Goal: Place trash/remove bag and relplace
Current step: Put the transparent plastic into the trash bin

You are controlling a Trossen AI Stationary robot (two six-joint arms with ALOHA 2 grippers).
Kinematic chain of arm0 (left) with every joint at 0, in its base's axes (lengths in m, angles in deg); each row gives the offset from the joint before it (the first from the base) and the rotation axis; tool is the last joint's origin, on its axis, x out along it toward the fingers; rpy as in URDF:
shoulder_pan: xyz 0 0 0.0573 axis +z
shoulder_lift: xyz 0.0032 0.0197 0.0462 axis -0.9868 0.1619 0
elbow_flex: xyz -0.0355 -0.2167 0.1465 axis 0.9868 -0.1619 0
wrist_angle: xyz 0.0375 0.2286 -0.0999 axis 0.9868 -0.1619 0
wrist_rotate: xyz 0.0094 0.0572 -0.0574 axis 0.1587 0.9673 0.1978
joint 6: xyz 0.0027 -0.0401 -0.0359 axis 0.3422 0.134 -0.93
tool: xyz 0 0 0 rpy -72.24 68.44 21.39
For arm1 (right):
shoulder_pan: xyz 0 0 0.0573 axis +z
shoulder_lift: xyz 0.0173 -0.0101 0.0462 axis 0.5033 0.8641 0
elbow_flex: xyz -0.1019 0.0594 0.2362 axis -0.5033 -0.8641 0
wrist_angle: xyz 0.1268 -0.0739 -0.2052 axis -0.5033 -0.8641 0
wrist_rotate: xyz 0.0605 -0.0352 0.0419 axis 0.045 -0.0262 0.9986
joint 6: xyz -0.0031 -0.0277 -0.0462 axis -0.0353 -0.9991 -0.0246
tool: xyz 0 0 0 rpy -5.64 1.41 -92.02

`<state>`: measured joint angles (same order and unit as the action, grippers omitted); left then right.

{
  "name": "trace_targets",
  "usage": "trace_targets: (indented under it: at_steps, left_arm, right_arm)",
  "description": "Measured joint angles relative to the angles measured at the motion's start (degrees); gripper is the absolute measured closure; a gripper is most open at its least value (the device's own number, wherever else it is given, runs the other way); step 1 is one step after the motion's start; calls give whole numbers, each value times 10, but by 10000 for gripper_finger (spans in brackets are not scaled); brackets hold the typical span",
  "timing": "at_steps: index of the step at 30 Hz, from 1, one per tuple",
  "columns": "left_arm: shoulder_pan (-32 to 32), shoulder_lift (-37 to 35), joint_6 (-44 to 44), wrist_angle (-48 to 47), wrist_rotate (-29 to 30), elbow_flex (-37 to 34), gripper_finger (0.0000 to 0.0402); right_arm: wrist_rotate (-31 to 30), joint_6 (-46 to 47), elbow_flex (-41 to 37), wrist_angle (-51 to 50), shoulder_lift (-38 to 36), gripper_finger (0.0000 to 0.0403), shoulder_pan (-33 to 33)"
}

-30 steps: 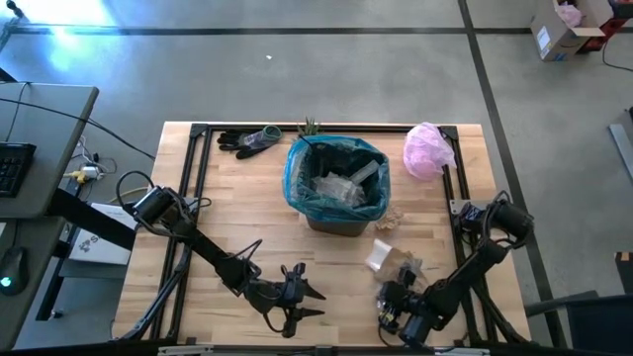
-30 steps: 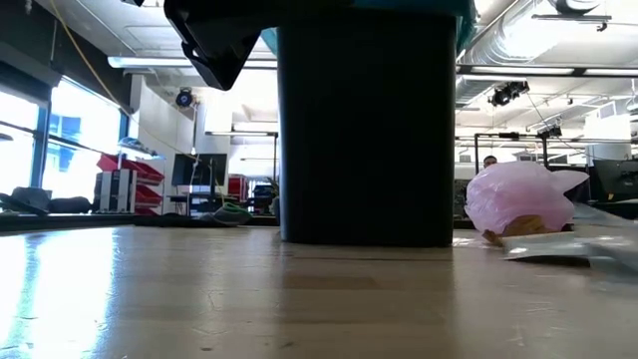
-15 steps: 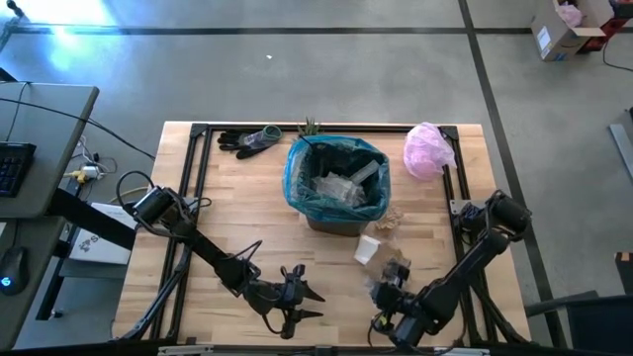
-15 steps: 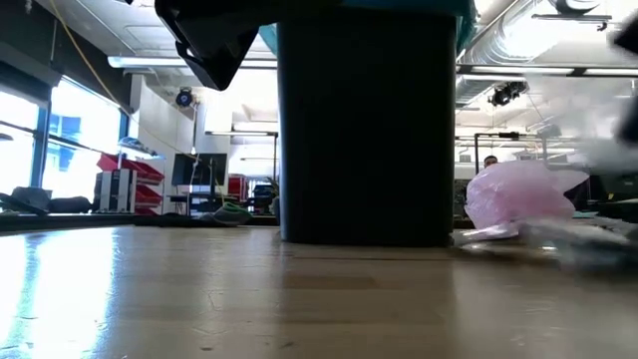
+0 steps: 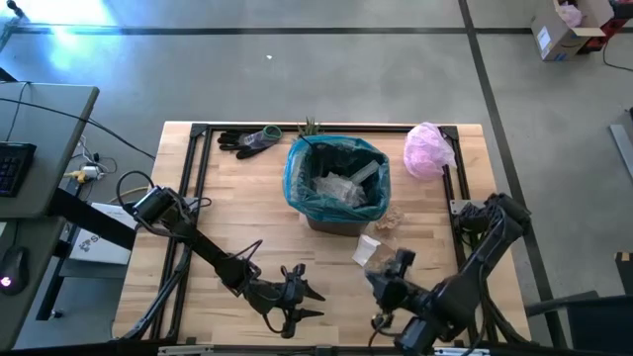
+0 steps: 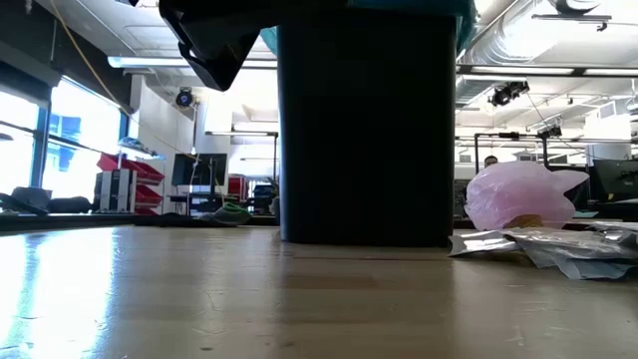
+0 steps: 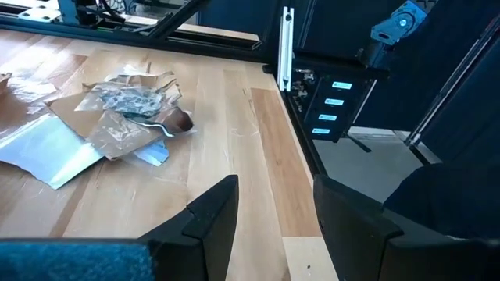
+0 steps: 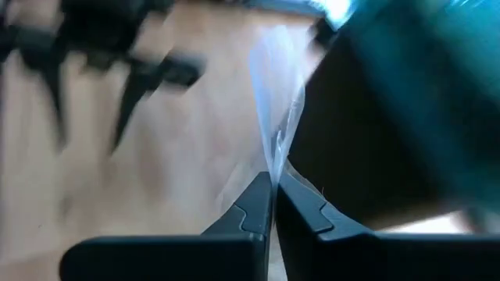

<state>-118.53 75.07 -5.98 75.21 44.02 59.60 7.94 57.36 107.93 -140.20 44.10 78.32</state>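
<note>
Wooden counter: dark bin with teal plastic liner bag part-filled, not yet removed. Right gripper jaws clenched on clear plastic wrapper beside bin. Silvery wrapper, brownish lump remain. Left gripper idle, jaws parted.

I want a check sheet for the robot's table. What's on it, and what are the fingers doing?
Surface: pale wooden table inside a black frame.
Job's things: teal plastic bin liner lining the black bin, wrappers inside; clear and silvery wrappers lying in front of the bin.
Clutter: dark gloves, small green plant, pale pink plastic bag.
Grippers: left gripper fingers open, holding nothing; right gripper fingers shut on a thin clear wrapper.
Cables: black loops at the left arm's base.
Surroundings: desk with keyboard, cardboard box.
</note>
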Motion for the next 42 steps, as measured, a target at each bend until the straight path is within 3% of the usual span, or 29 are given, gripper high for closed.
trace_targets:
  at_steps: [8, 16, 19, 26, 29, 32, 38, 42]
  left_arm:
    - [0, 0, 0, 0, 1, 0, 249]
    - [-2, 0, 0, -5, -1, 0, 249]
    - [-2, 0, 0, -5, -1, 0, 249]
    - [-4, 0, 1, -8, -2, 0, 249]
    - [-6, 0, 5, -9, -2, 0, 249]
    - [-9, 0, 5, -10, -2, 0, 249]
    - [-14, 0, 9, -13, 0, 0, 249]
    - [-13, 0, 9, -13, 0, 0, 249]
  right_arm:
    - [-76, -135, 139, -67, -1, 403, -79]
    - [-79, -274, 241, -81, -1, 403, -199]
    - [-38, -301, 263, -88, -1, 403, -253]
    - [184, -309, 265, -101, -1, 403, -380]
    - [225, -304, 253, -101, -1, 399, -410]
    - [225, -300, 250, -101, 0, 373, -422]
    - [222, -298, 250, -101, 0, 274, -414]
    - [183, -293, 250, -101, 0, 224, -396]
